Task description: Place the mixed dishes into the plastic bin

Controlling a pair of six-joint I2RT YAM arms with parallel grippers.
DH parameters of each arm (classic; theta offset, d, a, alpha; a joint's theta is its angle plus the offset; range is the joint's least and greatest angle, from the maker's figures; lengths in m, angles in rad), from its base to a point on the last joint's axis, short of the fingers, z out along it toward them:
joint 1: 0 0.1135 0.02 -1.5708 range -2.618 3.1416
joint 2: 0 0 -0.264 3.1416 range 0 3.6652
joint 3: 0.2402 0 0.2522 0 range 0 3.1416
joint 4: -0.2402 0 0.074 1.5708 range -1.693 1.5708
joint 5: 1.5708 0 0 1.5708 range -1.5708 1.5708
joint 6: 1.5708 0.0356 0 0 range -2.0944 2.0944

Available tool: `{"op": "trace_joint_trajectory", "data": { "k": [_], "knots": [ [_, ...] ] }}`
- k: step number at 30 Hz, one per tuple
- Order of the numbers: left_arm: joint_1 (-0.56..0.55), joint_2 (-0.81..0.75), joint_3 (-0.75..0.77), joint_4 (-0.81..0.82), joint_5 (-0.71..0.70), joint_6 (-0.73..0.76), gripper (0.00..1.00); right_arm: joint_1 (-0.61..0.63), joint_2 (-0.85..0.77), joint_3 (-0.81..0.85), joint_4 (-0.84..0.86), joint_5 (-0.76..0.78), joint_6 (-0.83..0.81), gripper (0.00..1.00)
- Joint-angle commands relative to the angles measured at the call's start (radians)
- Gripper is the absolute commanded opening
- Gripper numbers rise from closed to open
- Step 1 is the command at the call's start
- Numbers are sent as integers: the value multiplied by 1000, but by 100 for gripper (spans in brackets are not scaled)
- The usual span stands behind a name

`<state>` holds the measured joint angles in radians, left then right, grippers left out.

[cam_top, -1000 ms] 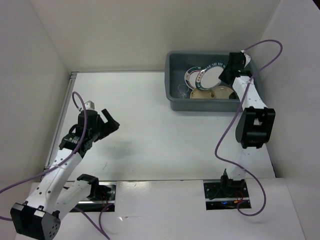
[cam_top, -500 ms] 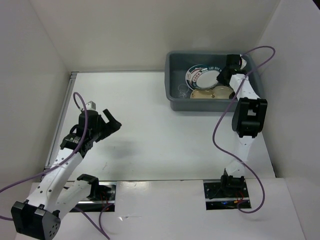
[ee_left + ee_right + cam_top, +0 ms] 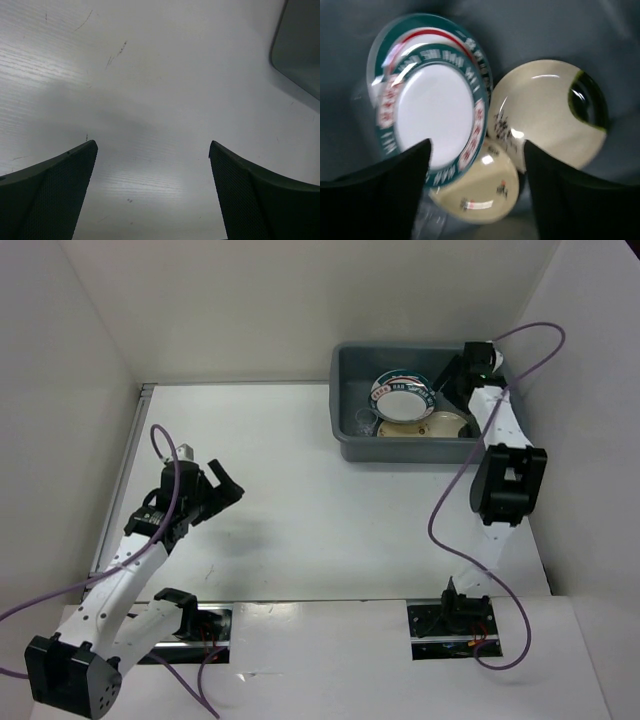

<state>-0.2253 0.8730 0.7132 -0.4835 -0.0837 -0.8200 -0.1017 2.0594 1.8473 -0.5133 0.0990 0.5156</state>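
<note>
Upper right: plates point(image 3: 432, 107) are seen stacked in the plastic bin point(image 3: 420, 450), directly beneath the spread, empty right gripper point(image 3: 477, 150).

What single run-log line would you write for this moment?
left gripper: open, above table | right gripper: open, over plates | plates: inside plastic bin

2 white arms point(image 3: 125, 575), blk joints, purple cables point(image 3: 433, 523).
</note>
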Motion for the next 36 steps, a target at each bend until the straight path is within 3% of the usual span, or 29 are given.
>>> {"op": "trace_joint_trajectory", "data": {
  "k": [1, 3, 4, 6, 8, 10, 14, 17, 18, 22, 26, 36],
  "knots": [
    [-2, -9, -1, 77, -14, -30, 100, -9, -361, -35, -19, -24, -92, 83],
    [-2, -46, 8, 108, -14, -30, 100, -9, -497, -162, -28, -42, -124, 92],
    [-2, -58, 8, 108, -24, -30, 100, -9, -666, -225, 23, -62, -124, 94],
    [-2, -100, 32, 94, -63, -30, 100, -9, -828, -402, 65, -114, -109, 100],
    [-2, -141, 41, 79, -91, -13, 100, -9, -1021, -546, 84, -226, -85, 100],
    [-11, -153, 42, 79, -123, 2, 100, 3, -1103, -624, 65, -313, -46, 100],
    [-29, -126, 52, 69, -134, 13, 100, 26, -1298, -936, 107, -679, 59, 100],
    [-29, -126, 52, 69, -125, 13, 100, 59, -1422, -1083, 113, -771, 122, 100],
    [-29, -126, 52, 69, -125, 13, 100, 59, -1538, -1103, 58, -783, 123, 100],
    [-29, -169, 40, 69, -139, 13, 100, 59, -1832, -1128, -112, -711, 151, 100],
    [-29, -235, 6, 69, -178, 13, 100, 117, -2065, -1223, -77, -596, 334, 100],
    [-29, -307, -84, 73, -224, -90, 100, 157, -2061, -1244, -106, -279, 349, 100]
  ]
}}
